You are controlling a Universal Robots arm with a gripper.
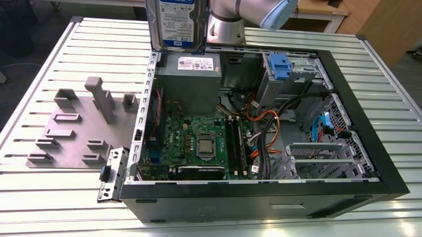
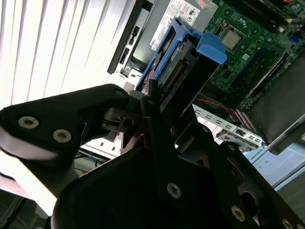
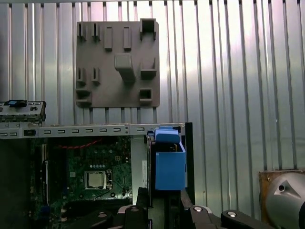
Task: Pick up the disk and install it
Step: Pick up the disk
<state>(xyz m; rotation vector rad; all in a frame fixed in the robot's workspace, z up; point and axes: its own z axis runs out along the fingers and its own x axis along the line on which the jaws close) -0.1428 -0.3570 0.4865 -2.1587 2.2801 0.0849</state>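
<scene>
The disk [image 1: 175, 23], a silver hard drive with a blue-and-white label, hangs upright above the back edge of the open computer case [image 1: 264, 190], just above the power supply. In the second wrist view its blue carrier [image 2: 190, 52] sticks out beyond my gripper [image 2: 155, 102], which is shut on the disk's flat faces. The first wrist view looks along the disk [image 3: 170, 167], seen edge-on, with the gripper [image 3: 164, 194] clamped at its near end, above the case's edge beside the motherboard.
Inside the case are a grey power supply with a white sticker [image 1: 189, 74], the motherboard [image 1: 197, 143], cables and a drive bay with a blue latch [image 1: 280, 66]. A grey fixture plate with pegs [image 1: 72, 133] and a loose bracket [image 1: 110, 173] lie on the slatted table [image 1: 39, 207].
</scene>
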